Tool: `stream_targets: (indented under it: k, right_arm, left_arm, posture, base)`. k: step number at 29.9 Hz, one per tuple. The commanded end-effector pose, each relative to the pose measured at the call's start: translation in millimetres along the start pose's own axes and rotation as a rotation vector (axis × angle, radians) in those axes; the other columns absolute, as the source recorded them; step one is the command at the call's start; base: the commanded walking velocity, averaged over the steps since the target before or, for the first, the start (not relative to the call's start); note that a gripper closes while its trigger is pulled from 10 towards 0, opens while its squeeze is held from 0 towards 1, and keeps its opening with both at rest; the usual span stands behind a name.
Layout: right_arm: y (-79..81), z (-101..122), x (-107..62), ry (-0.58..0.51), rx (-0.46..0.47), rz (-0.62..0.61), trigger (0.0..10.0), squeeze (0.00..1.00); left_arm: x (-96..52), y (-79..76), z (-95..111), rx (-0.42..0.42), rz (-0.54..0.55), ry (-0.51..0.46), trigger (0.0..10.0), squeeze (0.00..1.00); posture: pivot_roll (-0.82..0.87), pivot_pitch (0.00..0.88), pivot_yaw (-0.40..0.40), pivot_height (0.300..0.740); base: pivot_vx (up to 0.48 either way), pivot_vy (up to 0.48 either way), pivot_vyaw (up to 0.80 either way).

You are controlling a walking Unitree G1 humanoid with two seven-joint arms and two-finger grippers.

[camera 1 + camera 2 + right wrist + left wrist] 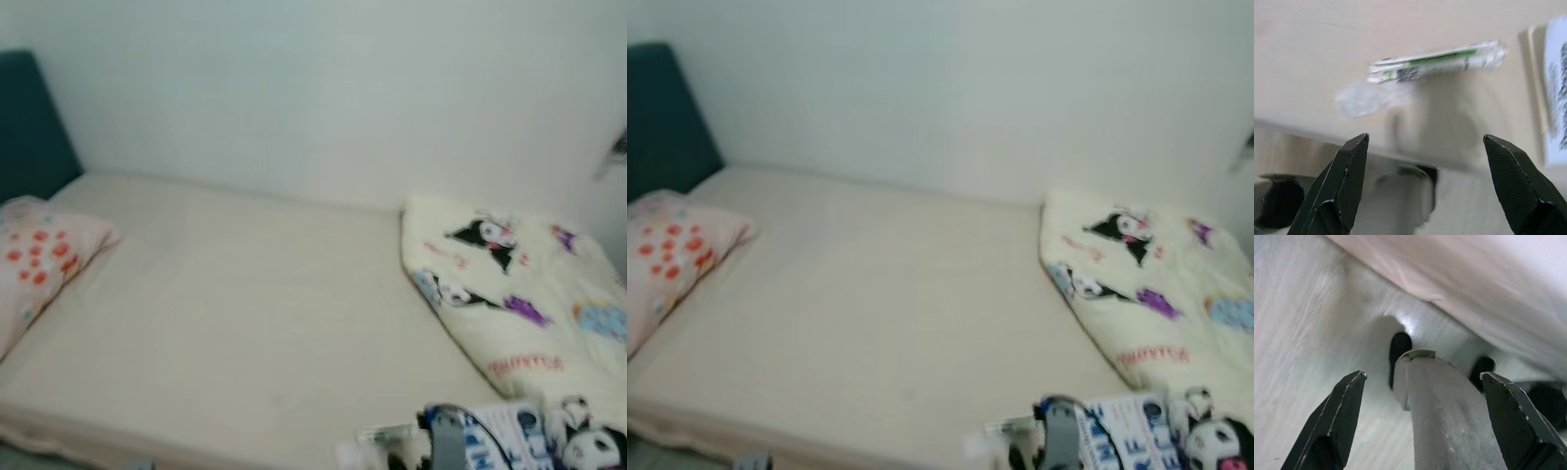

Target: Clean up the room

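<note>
A dark headboard (29,122) is seen at the far left, against a pale wall (323,88). Just below it, a pillow (39,259) printed with red spots is laid at the left end of the bed (235,323), its near side cut off by the picture edge. The middle of the cream mattress is left bare. At the right end a folded blanket (509,294) with cartoon figures is spread, running out of view on the right. At the near right edge of the bed a small wrapper (1435,63), white with green print, lies flat on the sheet, with a scrap of clear plastic (1369,98) touching it. Just beside it a printed booklet (509,436) and a black-and-white cartoon figure on the blanket are partly cut off by the lower edge; all are blurred.

The left gripper (1422,418) is held low over the pale wooden floor (1298,333) beside the bed, its fingers spread wide and nothing between them. The right gripper (1425,181) is held over the bed's edge near the wrapper, fingers likewise spread apart and not touching it.
</note>
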State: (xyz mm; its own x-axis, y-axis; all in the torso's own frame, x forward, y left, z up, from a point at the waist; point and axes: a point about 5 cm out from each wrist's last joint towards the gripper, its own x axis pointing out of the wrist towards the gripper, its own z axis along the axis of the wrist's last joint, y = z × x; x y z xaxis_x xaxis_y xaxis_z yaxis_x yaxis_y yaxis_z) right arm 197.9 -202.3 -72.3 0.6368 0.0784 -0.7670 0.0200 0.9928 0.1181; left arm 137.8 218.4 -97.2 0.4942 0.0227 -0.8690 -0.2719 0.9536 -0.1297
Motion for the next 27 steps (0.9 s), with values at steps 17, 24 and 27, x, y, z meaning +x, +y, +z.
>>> stream_targets:
  k: [17, 24, 27]
  right_arm:
    - [10.3, 59.5, 6.6, -0.18, -0.084, 0.099, 10.0, 0.0]
    - [24.0, 77.1, 8.6, -0.232, -0.122, 0.164, 10.0, 0.0]
    - [28.4, 81.4, 9.1, -0.242, -0.135, 0.183, 10.0, 0.0]
  left_arm:
    - [-3.0, 8.0, -14.5, -0.024, 0.05, 0.065, 10.0, 0.0]
    - [-2.5, 6.6, -12.9, -0.008, 0.048, 0.06, 10.0, 0.0]
    - [-2.1, 6.3, -11.1, -0.018, 0.05, 0.052, 10.0, 0.0]
  posture:
    - [-0.06, 0.0, -0.042, 0.74]
    - [-0.06, 0.0, -0.044, 0.74]
    - [-0.06, 0.0, -0.044, 0.74]
  base:
    - [-0.021, -0.056, 0.0]
    - [-0.293, 0.0, 0.0]
    - [0.0, 0.0, 0.0]
